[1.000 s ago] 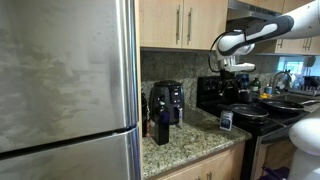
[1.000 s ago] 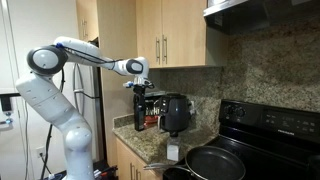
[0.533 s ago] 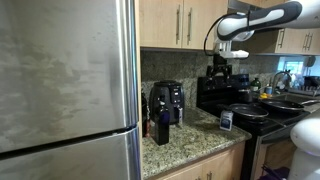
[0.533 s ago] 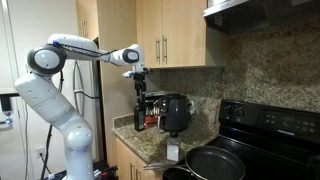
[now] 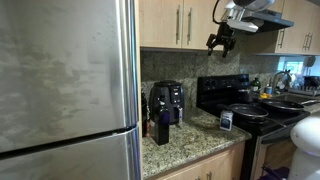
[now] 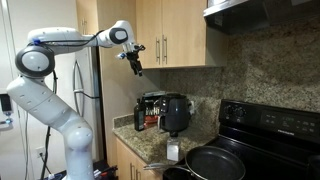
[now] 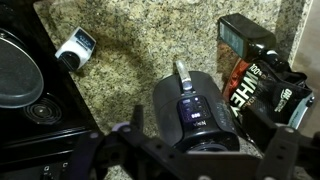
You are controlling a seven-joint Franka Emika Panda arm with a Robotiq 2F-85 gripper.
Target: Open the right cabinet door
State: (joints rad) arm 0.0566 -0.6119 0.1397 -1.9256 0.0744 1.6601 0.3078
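Light-tan wood, tall and flat, the right cabinet door [image 5: 205,22] sits shut above the speckled granite table [image 5: 195,137], with its slim silver bar handle [image 5: 186,24] along the left edge. The black claw [image 5: 219,46] hangs in the air near the door's lower edge, pointing down and clear of the handle. In the wrist view its fingers [image 7: 136,120] are spread wide with nothing between them, above a black air fryer [image 7: 195,105].
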